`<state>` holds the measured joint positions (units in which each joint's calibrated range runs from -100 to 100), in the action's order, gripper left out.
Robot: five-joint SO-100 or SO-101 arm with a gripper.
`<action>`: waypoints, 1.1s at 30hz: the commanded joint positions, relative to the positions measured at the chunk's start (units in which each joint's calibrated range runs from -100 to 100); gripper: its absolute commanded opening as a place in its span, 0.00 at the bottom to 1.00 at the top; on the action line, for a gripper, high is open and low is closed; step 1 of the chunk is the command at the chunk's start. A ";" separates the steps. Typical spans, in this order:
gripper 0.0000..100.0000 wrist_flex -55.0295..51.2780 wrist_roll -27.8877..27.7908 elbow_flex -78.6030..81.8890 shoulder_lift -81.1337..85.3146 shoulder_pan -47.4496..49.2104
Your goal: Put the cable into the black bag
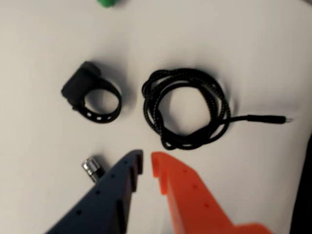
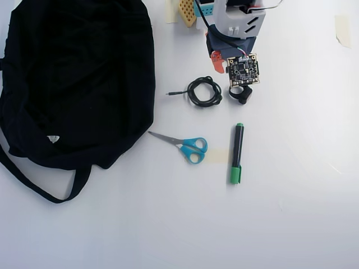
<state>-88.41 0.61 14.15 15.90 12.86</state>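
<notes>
Both views show black bag (image 2: 78, 73) beside cable (image 2: 204, 91).

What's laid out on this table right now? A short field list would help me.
cable: coiled, plug end pointing toward the bag in the overhead view
black bag, left side of the overhead view, nothing visibly in it
gripper, above the table near the coil, holding nothing
ring strap, beside the cable
scissors, blue handles
marker, green
</notes>
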 commanded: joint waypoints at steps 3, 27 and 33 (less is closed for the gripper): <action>0.03 -0.65 -3.97 -1.75 1.69 0.38; 0.23 0.29 -23.11 2.83 0.53 -4.33; 0.23 3.57 -25.10 6.06 0.37 -4.86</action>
<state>-87.63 -23.42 19.42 15.90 8.30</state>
